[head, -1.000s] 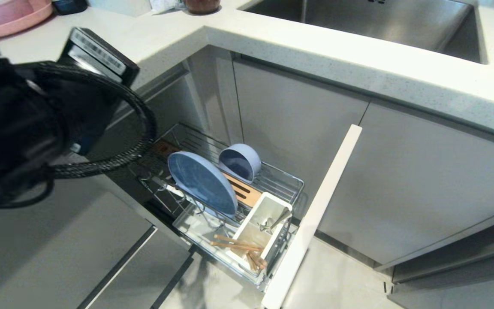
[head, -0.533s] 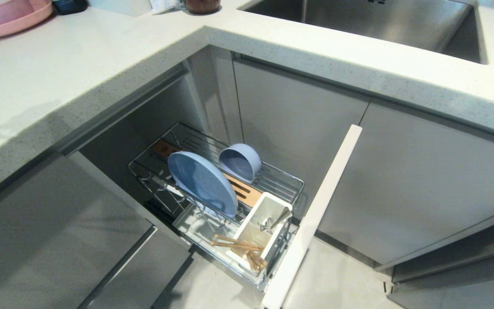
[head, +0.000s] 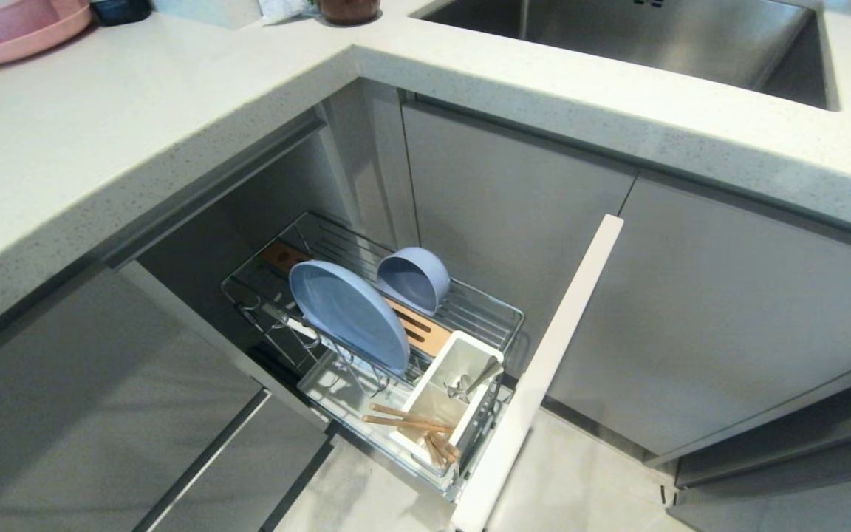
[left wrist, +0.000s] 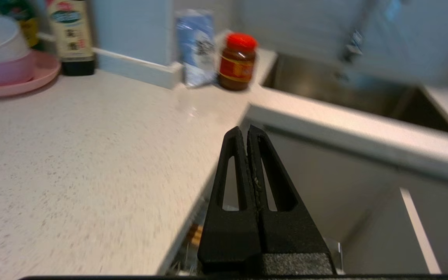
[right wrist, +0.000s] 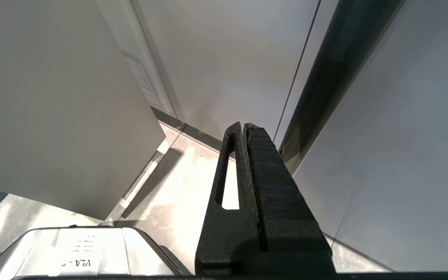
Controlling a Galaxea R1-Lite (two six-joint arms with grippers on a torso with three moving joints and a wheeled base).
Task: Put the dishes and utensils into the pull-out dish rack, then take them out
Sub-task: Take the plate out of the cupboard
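The plate (head: pixel 349 316) and bowl (head: pixel 412 279) are racked upright below the bench (left wrist: pixel 91 163) edge, beneath the left pincer (left wrist: pixel 246 134), pressed together and empty, nearer than the right pincer (right wrist: pixel 243 130), likewise pressed together.

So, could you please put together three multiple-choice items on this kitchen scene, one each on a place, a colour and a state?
1. Where are the chopsticks?
A. on the worktop
B. in the white caddy at the front of the pull-out dish rack
C. in the sink

2. What colour is the plate in the rack?
A. pale blue
B. pink
C. white

3. How is the left end effector?
A. open and empty
B. shut on the spoon
C. shut and empty

Answers:
1. B, the chopsticks lean inside the caddy, with the spoon in its other compartment.
2. A, the plate on edge between the prongs is pale blue, like the bowl behind it.
3. C, its fingers meet with nothing between them, above the worktop edge.
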